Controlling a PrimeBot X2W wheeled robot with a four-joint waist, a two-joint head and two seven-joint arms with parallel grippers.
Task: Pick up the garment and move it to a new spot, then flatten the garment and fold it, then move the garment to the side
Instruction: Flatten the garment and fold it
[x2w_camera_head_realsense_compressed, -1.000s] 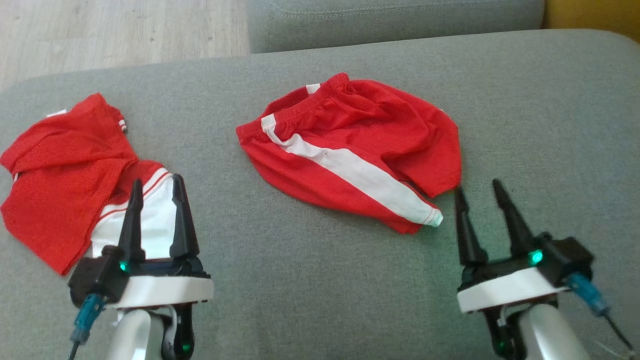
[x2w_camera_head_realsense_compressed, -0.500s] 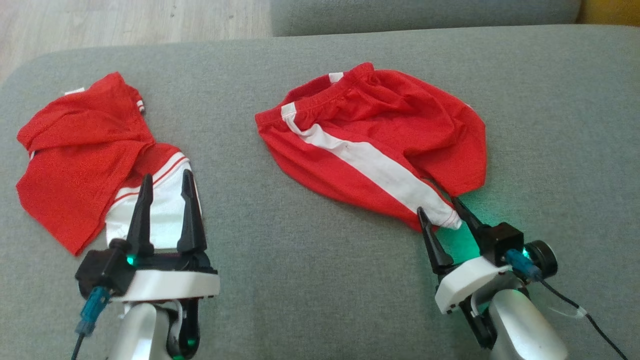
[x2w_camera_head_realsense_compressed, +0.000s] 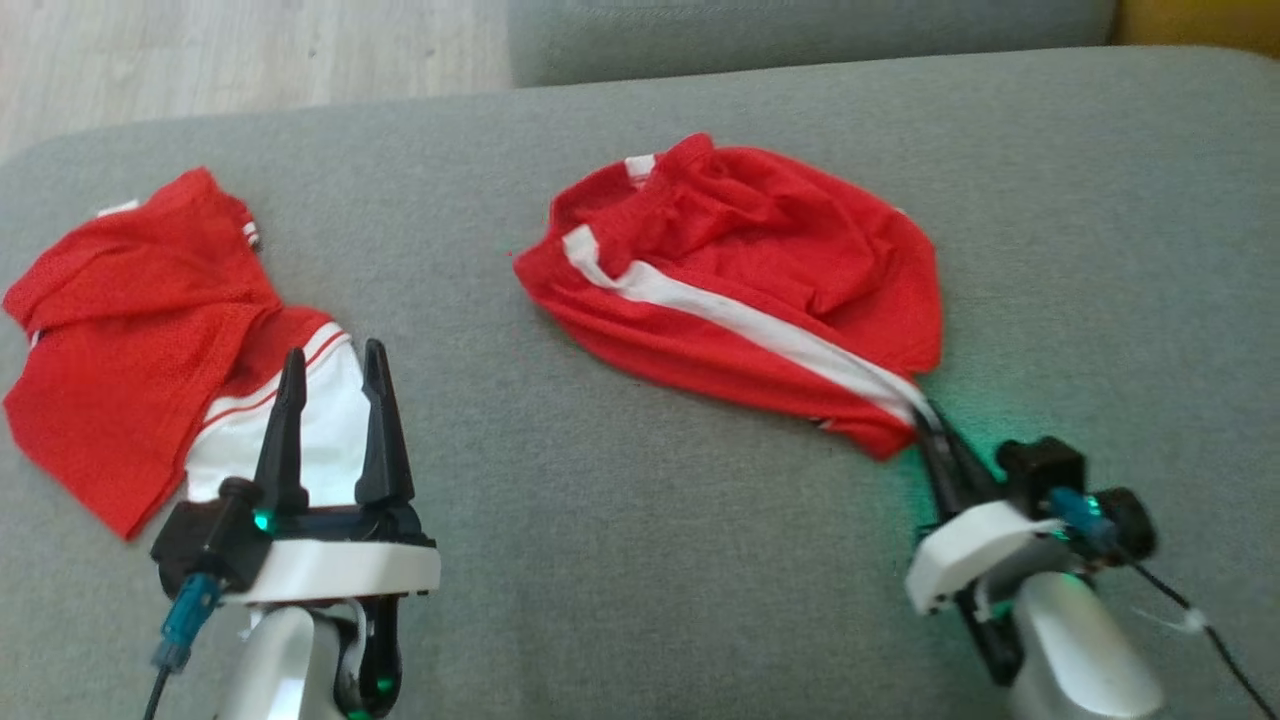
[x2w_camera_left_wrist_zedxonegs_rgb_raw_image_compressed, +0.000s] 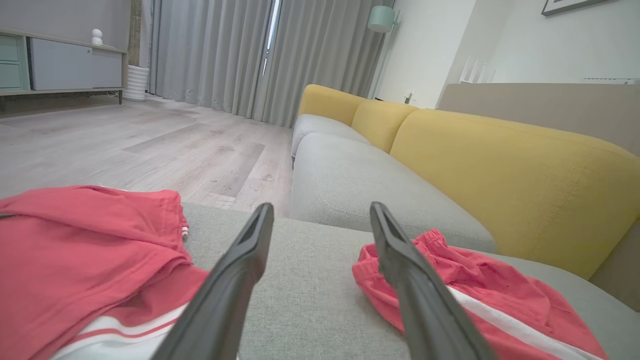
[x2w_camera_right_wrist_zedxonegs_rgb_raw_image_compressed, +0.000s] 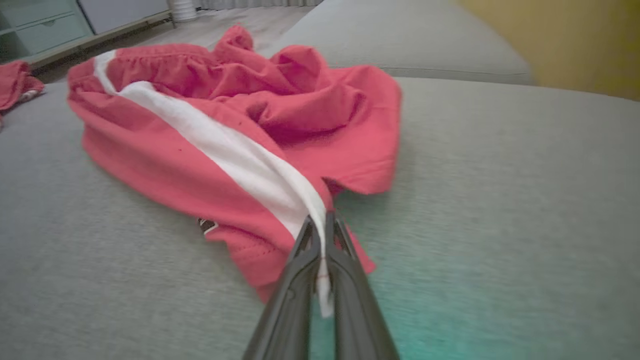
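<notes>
Pinching the hem of the red shorts (x2w_camera_head_realsense_compressed: 740, 290), the right gripper (x2w_camera_head_realsense_compressed: 928, 420) is pressing its two fingers together on the near end of the white side stripe, at the corner of the garment closest to the robot. The right wrist view is making this grip plain: a strip of white cloth is running down between the dark fingers (x2w_camera_right_wrist_zedxonegs_rgb_raw_image_compressed: 295, 300), and the leg hem is bunching in toward them. The rest of the shorts is lying crumpled, with the waistband at the far end. A green glow is falling on the cushion beside the wrist.

The shorts are resting near the middle of the grey sofa cushion (x2w_camera_head_realsense_compressed: 620, 560). They are well apart from a second red garment (x2w_camera_head_realsense_compressed: 120, 330) with a white, red-striped panel, which is lying toward the robot's left. The left gripper (x2w_camera_head_realsense_compressed: 335, 352) is hanging by the near, white end of that second garment, its fingers spread wide with nothing between them. Whether it is touching the cloth cannot be told.

The left wrist view is taking in the room beyond: yellow backrests (x2w_camera_left_wrist_zedxonegs_rgb_raw_image_compressed: 500, 165), a pale wooden floor (x2w_camera_left_wrist_zedxonegs_rgb_raw_image_compressed: 150, 145), grey curtains (x2w_camera_left_wrist_zedxonegs_rgb_raw_image_compressed: 225, 55) and a low cabinet (x2w_camera_left_wrist_zedxonegs_rgb_raw_image_compressed: 70, 65).
</notes>
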